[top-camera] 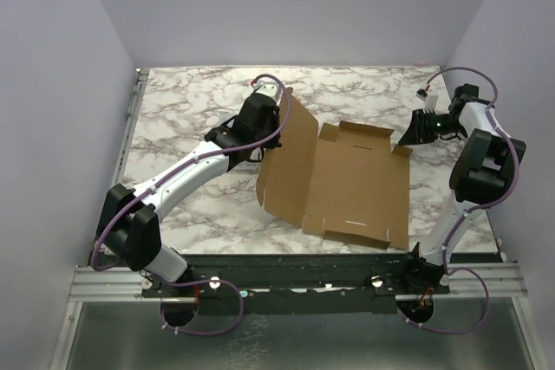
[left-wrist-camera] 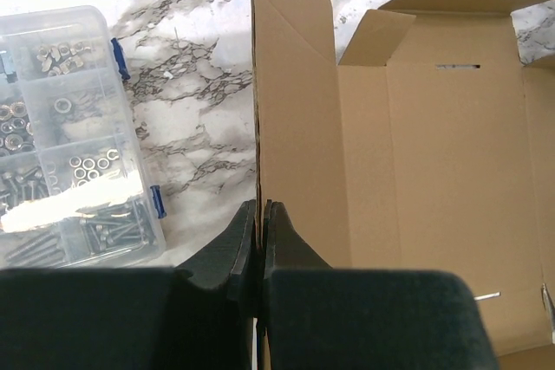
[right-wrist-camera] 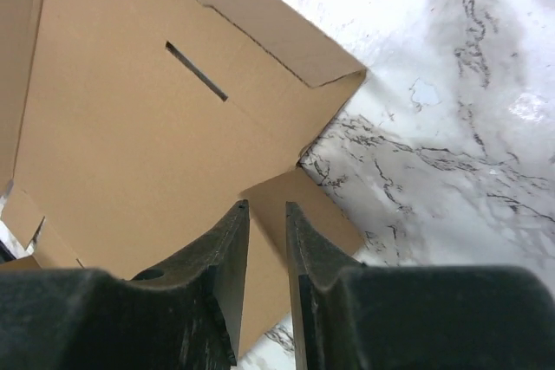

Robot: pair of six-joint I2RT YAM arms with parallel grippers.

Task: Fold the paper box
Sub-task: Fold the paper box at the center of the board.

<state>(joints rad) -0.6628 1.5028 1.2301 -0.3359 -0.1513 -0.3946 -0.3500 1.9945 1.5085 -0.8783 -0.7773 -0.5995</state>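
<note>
The paper box (top-camera: 355,184) is a brown die-cut cardboard sheet lying mostly flat on the marble table. Its large left panel (top-camera: 290,153) stands raised. My left gripper (top-camera: 277,130) is shut on the edge of that panel, and in the left wrist view the cardboard edge (left-wrist-camera: 257,84) runs straight up from between the closed fingers of the left gripper (left-wrist-camera: 261,207). My right gripper (top-camera: 408,138) hovers at the sheet's far right corner. Seen from the right wrist, the right gripper (right-wrist-camera: 267,207) has a narrow gap with nothing in it, above a small corner flap (right-wrist-camera: 308,205) of the paper box (right-wrist-camera: 130,127).
A clear plastic compartment case (left-wrist-camera: 69,136) of screws and nuts lies on the marble to the left of the raised panel. Purple-grey walls close in the table (top-camera: 199,101) at the back and on both sides. A metal rail (top-camera: 295,279) runs along the near edge.
</note>
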